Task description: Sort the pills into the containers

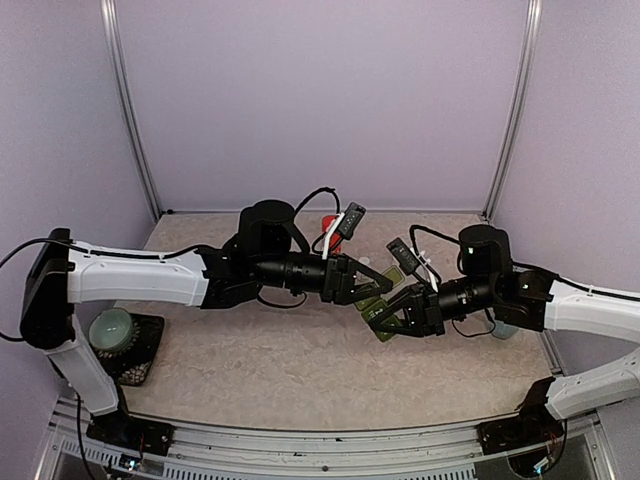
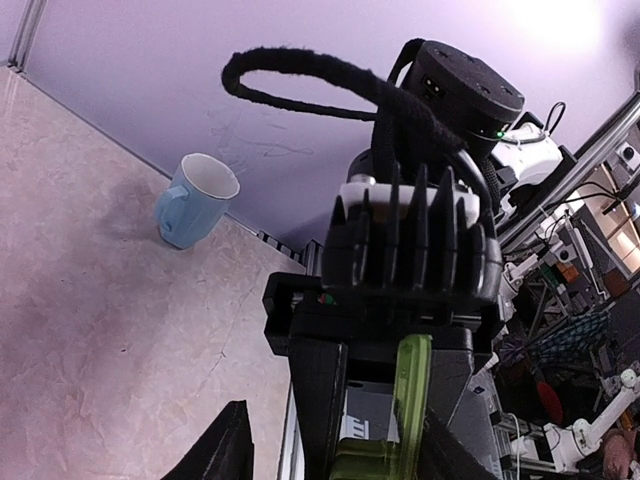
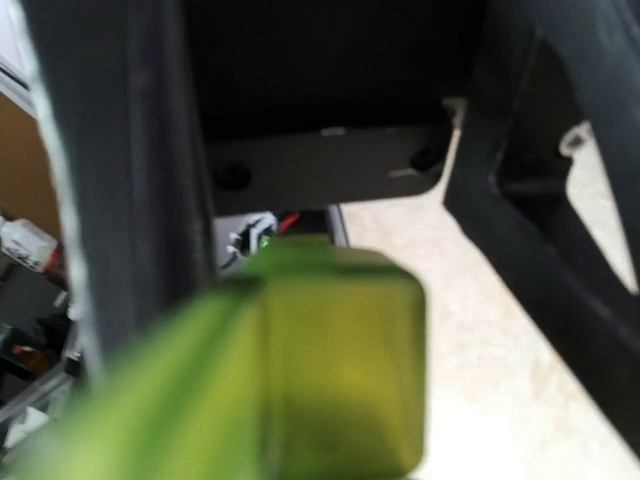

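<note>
Containers: only a narrow green strip shows in the left wrist view, sticking out of the R arm's black head and cut off by the bottom edge. Compartments and lids can't be made out, nor any pills. In the right wrist view it fills the lower frame as a blurred yellow-green block btwn dark fingers, too close to focus. From the top view it sits above mid-table btwn the two arms, mostly covered by them. Right gripper is closed down on the containers. Left gripper meets it nose to nose; jaws look somewhat apart around the strip's end, but whether they pinch it I can't tell, though both black fingers show at that camera's edge. Pale blue mug stands upright nr the wall, half hidden behind the R arm from above. Small red item at the back is partly masked by cable; can't identify.
</note>
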{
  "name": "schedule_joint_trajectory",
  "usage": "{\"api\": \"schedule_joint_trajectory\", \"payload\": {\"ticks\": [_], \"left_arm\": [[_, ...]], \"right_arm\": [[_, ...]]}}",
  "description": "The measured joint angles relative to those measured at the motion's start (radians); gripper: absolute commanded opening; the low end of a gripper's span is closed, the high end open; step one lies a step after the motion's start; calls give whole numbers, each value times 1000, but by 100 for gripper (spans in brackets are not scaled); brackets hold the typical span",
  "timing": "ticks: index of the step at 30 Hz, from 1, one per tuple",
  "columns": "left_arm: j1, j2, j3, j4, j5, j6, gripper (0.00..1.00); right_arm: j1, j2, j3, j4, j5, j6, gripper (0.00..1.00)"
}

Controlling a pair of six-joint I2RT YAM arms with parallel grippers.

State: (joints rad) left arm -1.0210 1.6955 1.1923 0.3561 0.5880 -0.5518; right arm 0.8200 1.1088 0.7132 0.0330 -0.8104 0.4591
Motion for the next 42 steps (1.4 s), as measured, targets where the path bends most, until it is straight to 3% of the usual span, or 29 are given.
{"api": "schedule_joint_trajectory", "payload": {"ticks": [28,35,42], "left_arm": [[28,50,148,-312,-55,-14,43],[35,45,140,-326,-74,-2,61],[78,-46,50,-288,-100,-5,69]], "right_arm": [[11,-4,43,-242,131,-162,0],[11,-3,43,-253,120,-172,0],[11,-3,43,-211,63,-154,1]]}}
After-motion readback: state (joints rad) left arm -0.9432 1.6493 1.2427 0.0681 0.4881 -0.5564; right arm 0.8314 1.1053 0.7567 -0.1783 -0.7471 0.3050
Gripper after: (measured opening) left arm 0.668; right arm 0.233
